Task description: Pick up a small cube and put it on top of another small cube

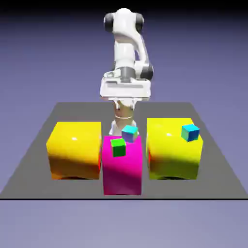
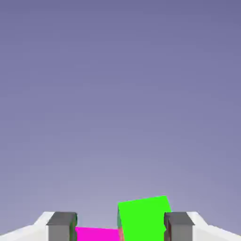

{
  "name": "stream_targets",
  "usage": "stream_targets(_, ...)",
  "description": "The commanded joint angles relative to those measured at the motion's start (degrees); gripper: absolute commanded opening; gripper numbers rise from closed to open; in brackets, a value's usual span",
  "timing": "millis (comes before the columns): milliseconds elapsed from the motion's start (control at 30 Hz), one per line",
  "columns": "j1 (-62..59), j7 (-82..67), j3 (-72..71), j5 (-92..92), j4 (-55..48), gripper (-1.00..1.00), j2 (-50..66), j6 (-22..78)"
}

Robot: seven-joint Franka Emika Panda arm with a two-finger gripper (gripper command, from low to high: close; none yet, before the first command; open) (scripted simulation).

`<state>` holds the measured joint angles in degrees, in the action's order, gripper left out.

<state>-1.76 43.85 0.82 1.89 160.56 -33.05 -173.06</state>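
The small cube (image 1: 129, 133), with a cyan top and a lavender side, sits tilted at the back edge of a magenta block (image 1: 122, 167). A tiny green cube (image 1: 118, 147) rests on that block's top, nearer the front. My gripper (image 1: 121, 127) hangs well above and behind the small cube. In the hand view my gripper (image 2: 120, 228) is open. A tilted green face (image 2: 143, 220) shows between the tips, against the right fingertip (image 2: 179, 227), with a gap to the left one. I cannot tell which cube that face belongs to. Magenta (image 2: 96, 234) shows below.
Two large yellow blocks flank the magenta one, at the exterior view's left (image 1: 75, 150) and right (image 1: 173, 147). A tiny cyan cube with blue-teal sides (image 1: 190, 132) lies on the right yellow block. The dark table (image 1: 29, 160) carries them all.
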Motion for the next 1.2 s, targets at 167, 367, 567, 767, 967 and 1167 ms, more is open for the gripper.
stream_targets(167,-11.49,0.66,-8.04,10.37,-0.04,0.00,1.48,14.96)
stream_targets(367,-19.69,-3.79,-19.43,17.97,1.79,0.00,5.96,29.02)
stream_targets(567,-23.81,-12.73,-31.87,21.80,5.25,0.00,13.00,39.67)
stream_targets(767,-20.85,-23.77,-24.75,14.89,9.50,0.00,22.10,26.16)
stream_targets(967,-18.81,-29.76,-19.24,12.03,11.68,0.00,23.43,20.53)
stream_targets(1167,-16.00,-19.02,-11.69,26.96,9.73,0.00,32.02,15.15)
